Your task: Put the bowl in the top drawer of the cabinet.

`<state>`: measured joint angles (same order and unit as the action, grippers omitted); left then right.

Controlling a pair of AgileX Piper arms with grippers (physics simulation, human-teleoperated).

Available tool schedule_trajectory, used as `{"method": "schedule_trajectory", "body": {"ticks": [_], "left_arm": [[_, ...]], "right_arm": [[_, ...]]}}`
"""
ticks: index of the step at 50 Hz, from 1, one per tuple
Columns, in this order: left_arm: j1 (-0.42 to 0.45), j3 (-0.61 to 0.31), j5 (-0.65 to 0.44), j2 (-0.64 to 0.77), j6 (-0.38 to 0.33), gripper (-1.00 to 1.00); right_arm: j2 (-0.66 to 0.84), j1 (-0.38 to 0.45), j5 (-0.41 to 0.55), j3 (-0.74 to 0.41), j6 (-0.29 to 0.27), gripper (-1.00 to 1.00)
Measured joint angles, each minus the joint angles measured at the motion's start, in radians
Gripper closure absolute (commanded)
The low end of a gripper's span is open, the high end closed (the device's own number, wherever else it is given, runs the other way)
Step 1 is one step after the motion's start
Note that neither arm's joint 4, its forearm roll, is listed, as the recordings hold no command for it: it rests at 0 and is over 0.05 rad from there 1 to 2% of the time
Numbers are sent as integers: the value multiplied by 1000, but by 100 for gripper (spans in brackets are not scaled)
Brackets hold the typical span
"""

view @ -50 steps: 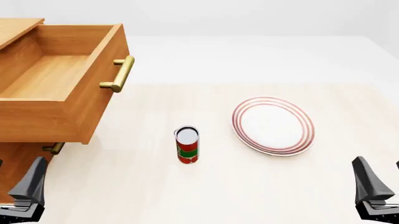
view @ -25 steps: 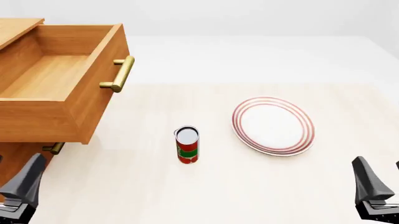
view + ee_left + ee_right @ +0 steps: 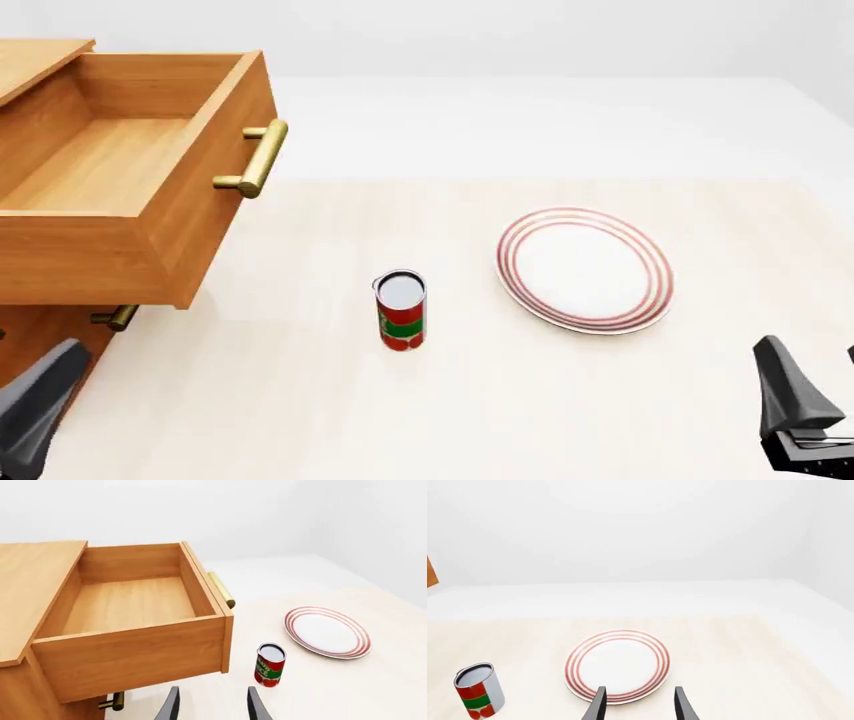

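The bowl is out of view in all frames. The top drawer [image 3: 120, 170] of the light-brown cabinet [image 3: 34, 60] stands pulled out at the far left, its inside bare wood [image 3: 133, 605]. Its brass bar handle [image 3: 254, 160] faces the table's middle. My left gripper [image 3: 40, 400] sits low at the near left corner, below the drawer. In the left wrist view its fingers [image 3: 172, 705] are spread apart with nothing between them. My right gripper [image 3: 814, 365] is at the near right corner, open and empty, with the fingers [image 3: 599, 702] pointing toward the plate.
A red and green can [image 3: 400, 310] stands upright mid-table. A flat white plate with red rings [image 3: 585, 268] lies right of it. The lower drawer's small brass handle [image 3: 118, 318] shows under the open drawer.
My left gripper has risen and turned at the near left corner of the front view. The right gripper, can, plate and drawer have not moved.
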<state>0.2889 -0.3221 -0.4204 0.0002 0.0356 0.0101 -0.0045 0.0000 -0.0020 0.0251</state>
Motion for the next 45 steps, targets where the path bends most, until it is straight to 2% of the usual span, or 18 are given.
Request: {"method": "schedule_trajectory", "body": {"ticks": [10, 21, 45], "left_arm": [[117, -69, -84, 15, 90, -100], [228, -121, -110, 76, 188, -100], [408, -129, -16, 242, 280, -100]], "right_arm": [[0, 0, 0, 0, 0, -100], [0, 0, 0, 0, 0, -100], [0, 0, 0, 0, 0, -100]]}}
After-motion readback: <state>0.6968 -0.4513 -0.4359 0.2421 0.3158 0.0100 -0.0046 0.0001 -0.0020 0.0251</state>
